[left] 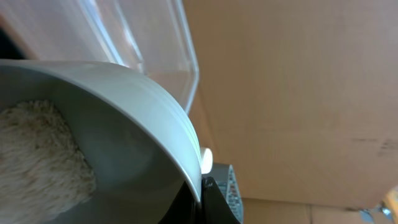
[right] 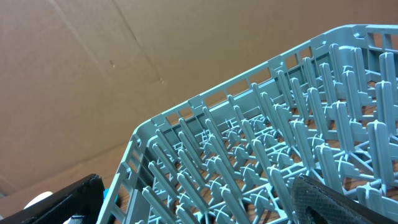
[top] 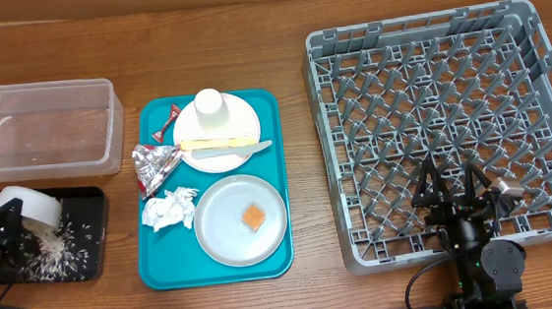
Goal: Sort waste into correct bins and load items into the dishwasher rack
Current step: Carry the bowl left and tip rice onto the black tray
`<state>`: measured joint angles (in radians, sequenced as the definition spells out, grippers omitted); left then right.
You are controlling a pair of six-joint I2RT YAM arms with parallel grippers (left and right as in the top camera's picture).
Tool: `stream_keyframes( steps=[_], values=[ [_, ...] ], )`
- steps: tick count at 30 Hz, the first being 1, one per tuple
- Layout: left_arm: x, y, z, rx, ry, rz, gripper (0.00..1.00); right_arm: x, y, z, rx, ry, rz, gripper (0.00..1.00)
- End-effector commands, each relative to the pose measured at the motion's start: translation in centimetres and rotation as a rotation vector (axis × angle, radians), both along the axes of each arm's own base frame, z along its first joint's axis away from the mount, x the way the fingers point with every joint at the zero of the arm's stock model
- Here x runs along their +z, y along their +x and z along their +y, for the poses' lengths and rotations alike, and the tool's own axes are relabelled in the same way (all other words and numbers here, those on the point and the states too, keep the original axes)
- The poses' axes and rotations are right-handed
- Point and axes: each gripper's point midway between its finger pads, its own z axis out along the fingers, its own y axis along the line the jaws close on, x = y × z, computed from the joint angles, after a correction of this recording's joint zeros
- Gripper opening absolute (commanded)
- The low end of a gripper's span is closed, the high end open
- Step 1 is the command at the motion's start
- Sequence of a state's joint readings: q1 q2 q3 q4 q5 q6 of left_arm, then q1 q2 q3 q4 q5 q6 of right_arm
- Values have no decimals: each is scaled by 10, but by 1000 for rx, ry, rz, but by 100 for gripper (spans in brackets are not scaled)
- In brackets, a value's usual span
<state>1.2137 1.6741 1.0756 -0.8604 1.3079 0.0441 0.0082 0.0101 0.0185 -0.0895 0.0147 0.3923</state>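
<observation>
the left gripper [top: 3, 227] is holding the white bowl [top: 26, 212] by its rim and tipping it over the black tray [top: 90, 204]. its jaws are pinching shut on that rim. white rice [top: 52, 253] is lying spread out on the tray under the bowl's mouth. in the left wrist view, a lot of rice is sitting inside the bowl too.

the right gripper [top: 452, 192] is hanging over the near edge of the grey rack [top: 414, 27]. its fingers [right: 336, 199] are standing wide apart and holding nothing.

the bowl is looking hard and smooth, so i am thinking it could slip or crack if dropped. the rim is the best place to pinch it. the rice is tiny and loose, so pouring is looking easier than picking.

on the teal tray [top: 162, 272], the foil [top: 156, 162] and the napkin [top: 170, 208] are looking soft and light, so a pinch in the middle should be working. the grey plate [top: 219, 243] is lying flat, so its edge is the place to grab.
</observation>
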Motion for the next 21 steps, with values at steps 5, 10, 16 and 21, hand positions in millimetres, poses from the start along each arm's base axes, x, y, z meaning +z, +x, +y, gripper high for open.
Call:
stream_keyframes(
  steps=[5,10,16,21],
  values=[
    [24,3,-3,-23,-11,-175,4,-2,0,0,0,-4,-2,100],
    [41,3,-5,-33,-31,-272,4,-2,0,0,0,-4,-2,100],
    [38,3,-5,-31,-28,-256,4,-2,0,0,0,-4,-2,100],
    [34,3,-4,-30,-21,-238,4,-2,0,0,0,-4,-2,100]
  ],
)
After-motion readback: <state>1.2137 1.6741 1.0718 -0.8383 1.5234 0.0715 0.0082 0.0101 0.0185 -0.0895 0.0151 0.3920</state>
